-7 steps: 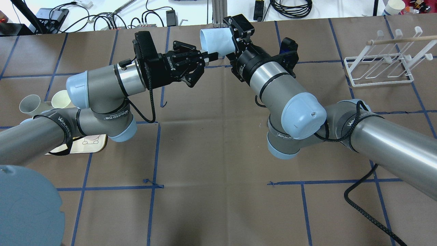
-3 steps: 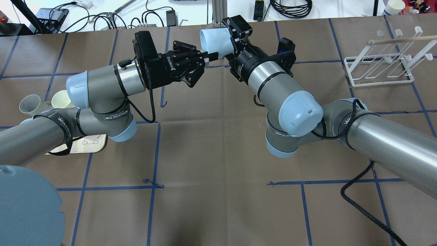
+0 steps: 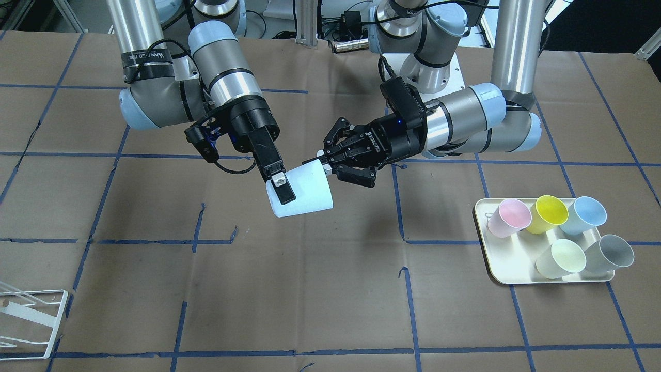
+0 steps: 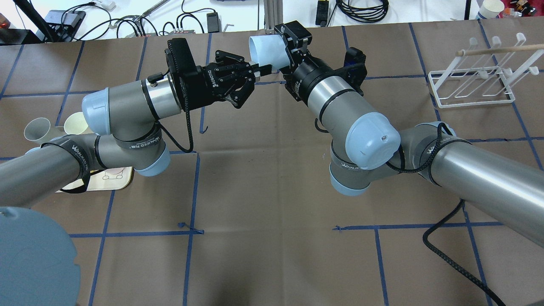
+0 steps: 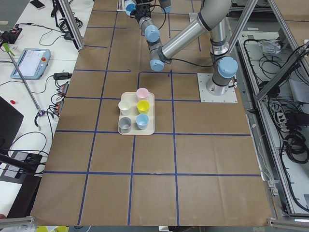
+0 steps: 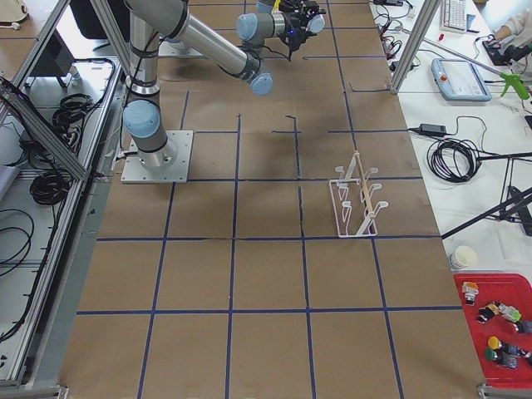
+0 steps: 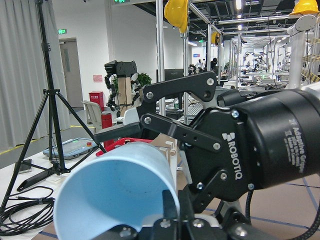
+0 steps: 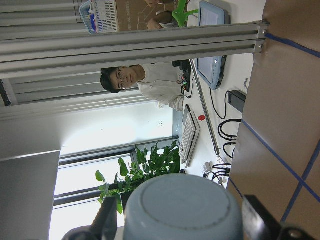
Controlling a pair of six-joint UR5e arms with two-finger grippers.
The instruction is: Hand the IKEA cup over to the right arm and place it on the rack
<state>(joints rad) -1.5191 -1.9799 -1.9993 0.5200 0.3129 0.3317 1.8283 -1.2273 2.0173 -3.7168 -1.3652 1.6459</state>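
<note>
Right arm (image 4: pixel 352 110) has edged inward; IKEA cup (image 4: pixel 265 50) unmoved. Right gripper (image 4: pixel 284 49) jaws close in around its body, left gripper (image 4: pixel 258 70) jaws pinch its rim: release outstanding.

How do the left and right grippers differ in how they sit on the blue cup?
The left gripper pinches the rim of the cup, one finger inside; the right gripper straddles its body from the base end. Left gripper's fingers are nearly together; right gripper's are spread wide, clamping unclear. Both meet at one cup, off the table.
</note>
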